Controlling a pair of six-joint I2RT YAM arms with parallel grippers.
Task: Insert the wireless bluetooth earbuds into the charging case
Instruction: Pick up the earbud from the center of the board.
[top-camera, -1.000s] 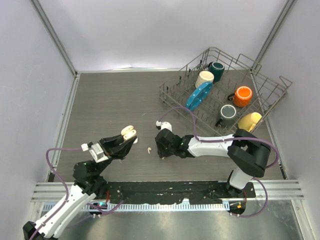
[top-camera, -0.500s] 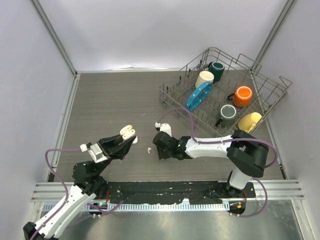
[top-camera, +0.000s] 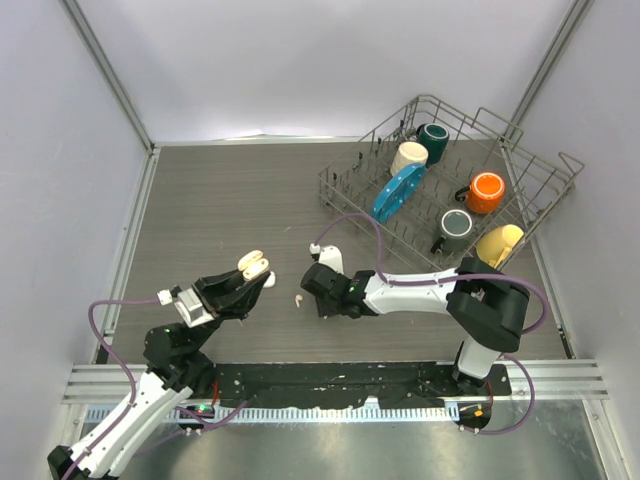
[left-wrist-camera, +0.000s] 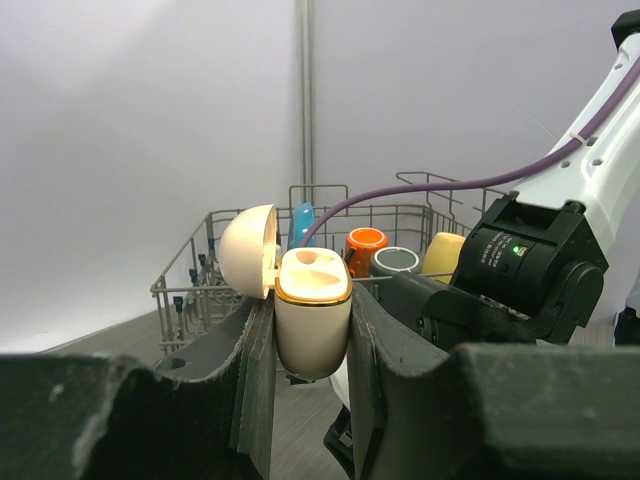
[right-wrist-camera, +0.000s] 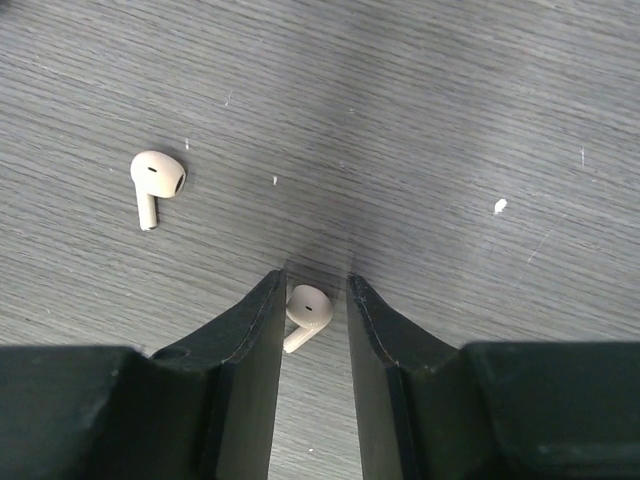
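Left pincer (left-wrist-camera: 312, 297): my two dark fingers are clamped on the sides of a cream, rounded plastic charging case (left-wrist-camera: 312, 330). I hold it upright at the near left of the scene.
Case lid (left-wrist-camera: 249, 251): hinged open and tipped to the left, so the moulded sockets on top are bare.
Right pincer (right-wrist-camera: 314, 279): pointed down at the dark grey wood-grain counter (top-camera: 230, 200), near the middle and just right of my left pincer. The fingers are narrowly apart.
Earbud under my right pincer: a pale peach-beige stemmed plastic earbud (right-wrist-camera: 306, 313) lies on the counter in the gap between the two fingers. It sits close against the left one, with a sliver of space on its right.
Second earbud: a matching pale stemmed earbud (right-wrist-camera: 156, 178) lies loose on the counter, left of my right pincer and apart from it.
Far right: a grey wire dish rack (top-camera: 345, 185) stands on the counter with an orange ceramic mug (top-camera: 486, 191) among the crockery in it.
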